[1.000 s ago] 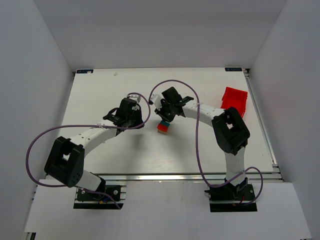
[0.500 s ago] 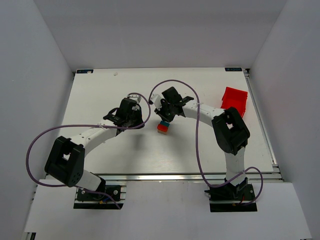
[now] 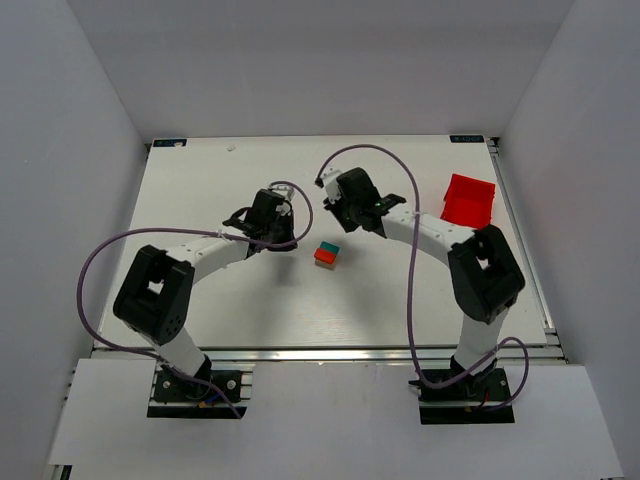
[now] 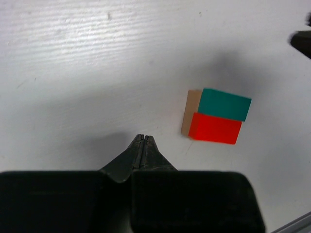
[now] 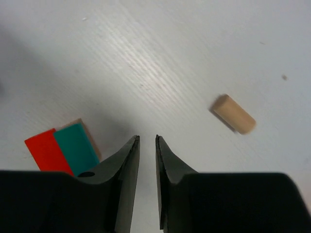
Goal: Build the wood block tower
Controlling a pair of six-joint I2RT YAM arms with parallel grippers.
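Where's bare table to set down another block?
Free: the near strip of the table in front of the block stack, and the far-left corner beyond the left hand. Crowded: the middle, where the stack sits close to the left hand and the right hand, and the far right by the red bin.

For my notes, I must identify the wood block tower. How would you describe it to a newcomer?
Look near the middle of the white table. There the wood block tower is a tiny stack, red and teal on a tan block, unlike the big red bin at the right edge.
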